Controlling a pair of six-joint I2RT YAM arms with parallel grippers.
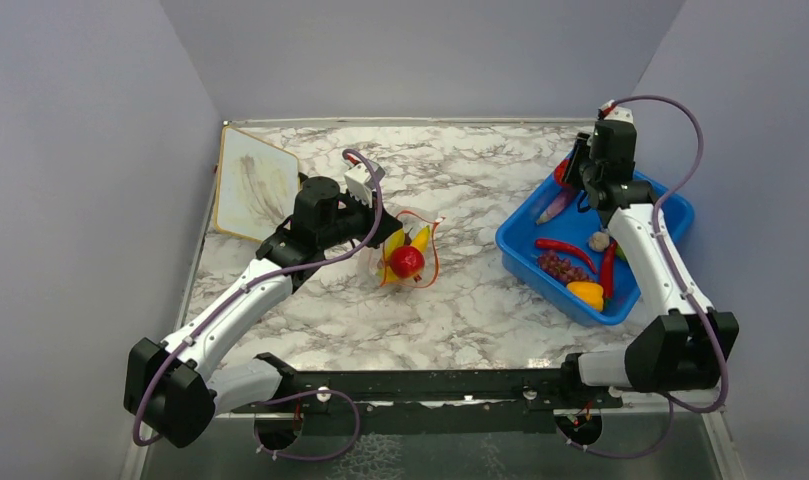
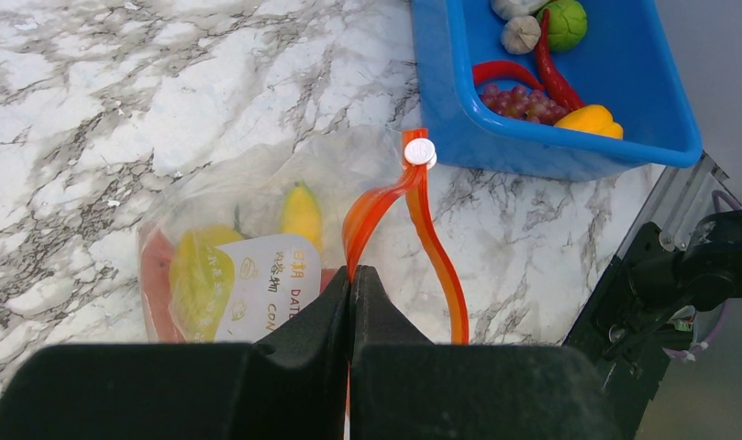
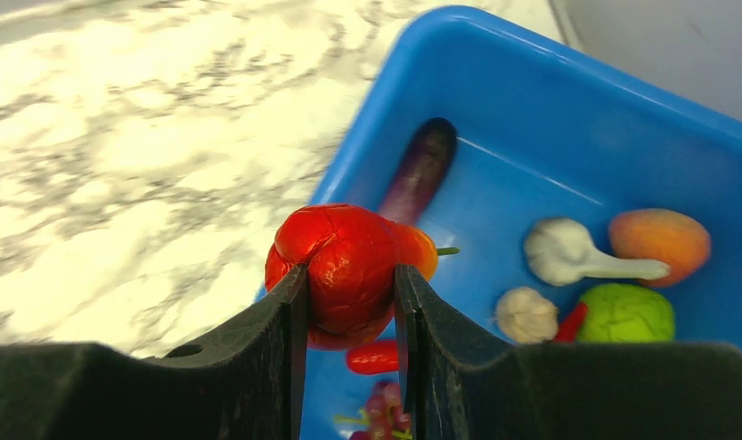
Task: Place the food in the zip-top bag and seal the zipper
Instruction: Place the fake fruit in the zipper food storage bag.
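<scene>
Overhead first: my left gripper [image 1: 373, 232] sits against the zip-top bag [image 1: 430, 262], which lies mid-table on the marble table [image 1: 460, 310] with its mouth gaping. A red round fruit [image 1: 407, 262] and a banana [image 1: 420, 238] are inside it. My right gripper [image 1: 570, 175] hangs over the far left corner of the blue bin [image 1: 670, 215]. The bin holds an eggplant [image 1: 557, 207], a chili [image 1: 565, 247] and grapes [image 1: 563, 266]. A white board [image 1: 252, 183] leans at the far left corner.

On the left wrist camera, the jaws are pressed together on the zipper [image 2: 422, 229], and the orange-red strip runs out from between the fingertips and curls away. Its white slider [image 2: 420, 151] sits at the strip's far end, just beside the bin's wall [image 2: 550, 151]. Through the crinkled plastic I see the banana [image 2: 301, 213] and a printed label; the rest is blurred.

On the right wrist camera, the fingers [image 3: 293, 302] are clamped on a red lumpy piece [image 3: 344, 243], one finger on each side. It hangs in the air over the bin's rim [image 3: 532, 55], on the side next to the marble. Below lie the eggplant [image 3: 420, 170], two garlic bulbs [image 3: 564, 252], an orange piece [image 3: 660, 240] and a green piece [image 3: 628, 313].
</scene>
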